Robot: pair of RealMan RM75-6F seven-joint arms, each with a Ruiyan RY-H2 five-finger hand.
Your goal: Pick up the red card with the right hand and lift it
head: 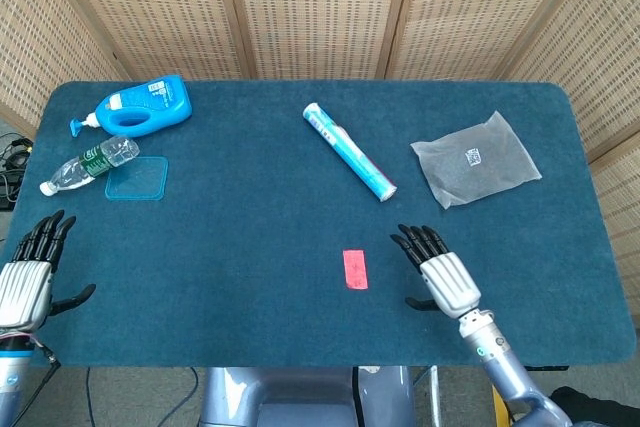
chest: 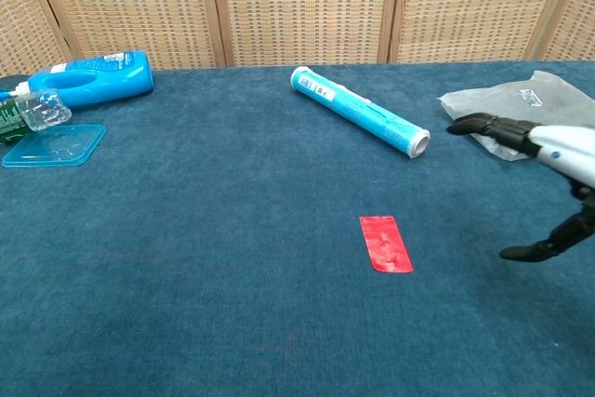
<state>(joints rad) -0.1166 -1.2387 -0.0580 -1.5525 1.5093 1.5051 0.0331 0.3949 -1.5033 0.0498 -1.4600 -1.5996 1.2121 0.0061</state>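
Your left hand at near left table edge, fingers straight and slightly apart, thumb out, holding nothing. Your right hand over blue table, fingers extended and apart, thumb out to side, nothing between them. Red card flat on cloth, near thumb side of your right hand, not touching. Beyond fingertips: blue tube, then grey plastic bag. Far beyond left hand fingers: clear blue lid, water bottle, blue detergent bottle.
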